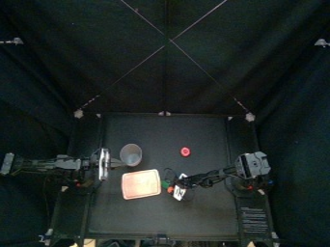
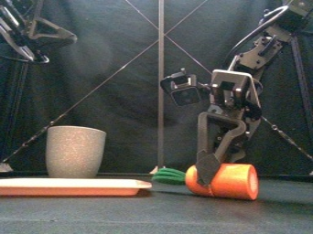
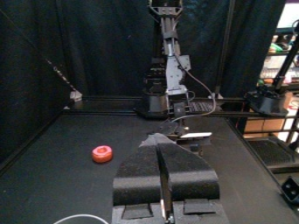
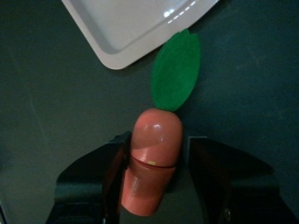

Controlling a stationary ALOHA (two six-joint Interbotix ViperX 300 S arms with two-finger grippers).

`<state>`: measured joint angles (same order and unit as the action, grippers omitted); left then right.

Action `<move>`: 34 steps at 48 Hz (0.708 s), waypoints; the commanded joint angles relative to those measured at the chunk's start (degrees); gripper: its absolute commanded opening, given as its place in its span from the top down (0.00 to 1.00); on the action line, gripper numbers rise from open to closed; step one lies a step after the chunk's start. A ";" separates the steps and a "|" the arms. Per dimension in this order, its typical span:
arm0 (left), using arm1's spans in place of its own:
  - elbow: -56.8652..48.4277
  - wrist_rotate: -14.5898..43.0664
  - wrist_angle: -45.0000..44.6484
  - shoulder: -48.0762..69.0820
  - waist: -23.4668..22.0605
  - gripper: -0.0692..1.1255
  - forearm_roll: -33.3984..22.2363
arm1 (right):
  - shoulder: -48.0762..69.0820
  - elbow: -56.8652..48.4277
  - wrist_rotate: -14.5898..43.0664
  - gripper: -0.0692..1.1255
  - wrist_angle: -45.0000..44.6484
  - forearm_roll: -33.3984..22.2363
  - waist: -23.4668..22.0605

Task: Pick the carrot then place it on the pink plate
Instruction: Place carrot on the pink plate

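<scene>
Your right gripper (image 4: pixel 156 147) is open around the carrot (image 2: pixel 228 180), not yet lifted, just beside the pink plate (image 2: pixel 73 186). Closing, lift and placing remain. The left gripper (image 3: pixel 165 149) rests clenched and empty, off the plate's opposite side.

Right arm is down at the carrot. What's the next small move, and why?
Probably close on the carrot. The right pincer seems still open around the carrot, which lies on the table, leaf toward the pink plate; rising after that should clear the plate's rim before carrying it across.
</scene>
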<state>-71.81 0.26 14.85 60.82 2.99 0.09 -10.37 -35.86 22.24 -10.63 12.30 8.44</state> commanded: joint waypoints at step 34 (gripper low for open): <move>1.32 0.00 0.26 -0.09 -0.09 0.96 0.09 | 5.45 15.73 -0.18 0.43 -16.00 -12.30 -2.72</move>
<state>-71.72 0.18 14.85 60.82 2.99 0.00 -7.21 -23.91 22.24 -25.05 1.58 7.03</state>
